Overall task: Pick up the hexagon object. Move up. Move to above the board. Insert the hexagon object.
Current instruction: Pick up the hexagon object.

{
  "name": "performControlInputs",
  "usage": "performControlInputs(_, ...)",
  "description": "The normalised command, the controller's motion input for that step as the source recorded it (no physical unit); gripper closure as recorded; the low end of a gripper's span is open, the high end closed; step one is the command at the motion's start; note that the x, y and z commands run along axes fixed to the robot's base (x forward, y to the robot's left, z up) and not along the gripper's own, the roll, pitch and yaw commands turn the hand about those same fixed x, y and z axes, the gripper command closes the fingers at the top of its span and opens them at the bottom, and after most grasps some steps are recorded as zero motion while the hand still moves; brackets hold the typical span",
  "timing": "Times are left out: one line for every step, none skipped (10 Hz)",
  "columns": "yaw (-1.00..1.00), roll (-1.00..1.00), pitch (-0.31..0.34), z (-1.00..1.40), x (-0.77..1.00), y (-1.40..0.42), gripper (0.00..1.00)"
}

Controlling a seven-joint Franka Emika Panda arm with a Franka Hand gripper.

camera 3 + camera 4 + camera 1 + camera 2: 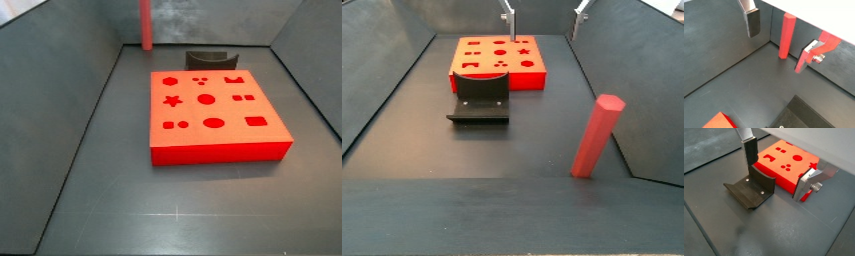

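**Red pieces on a dark grey floor**

The hexagon object [597, 136] is plain red. The board [210, 107] is red-orange with darker cut-outs. The fixture [751, 190] is dark grey. The gripper [777, 172], above the floor, has silver fingers [747, 138] with dark pads.

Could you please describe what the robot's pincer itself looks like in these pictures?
The pincer has two flat silver metal finger plates. One carries a dark rectangular pad; the other has a silver metal backing and a small silver bolt. No cables or markings are visible.
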Motion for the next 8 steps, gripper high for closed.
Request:
performControlInputs(-0.04,0.00,0.000,0.00,-0.07,0.04,0.00)
performControlInputs(0.24,0.00,0.000,0.00,0.03,0.30,0.00)
performControlInputs(0.67,-0.06,-0.069,-0.16,-0.17,0.59,0.00)
performControlInputs(0.78,-0.02,-0.060,-0.15,-0.17,0.51,0.00)
performControlInputs(0.74,-0.01,-0.024,-0.13,-0.16,0.54,0.00)
performControlInputs(0.67,-0.01,-0.037,-0.21,-0.21,0.61,0.00)
performControlInputs(0.55,-0.03,-0.057,-0.25,-0.31,0.69,0.00)
performControlInputs(0.39,-0.02,-0.059,-0.29,-0.39,0.65,0.00)
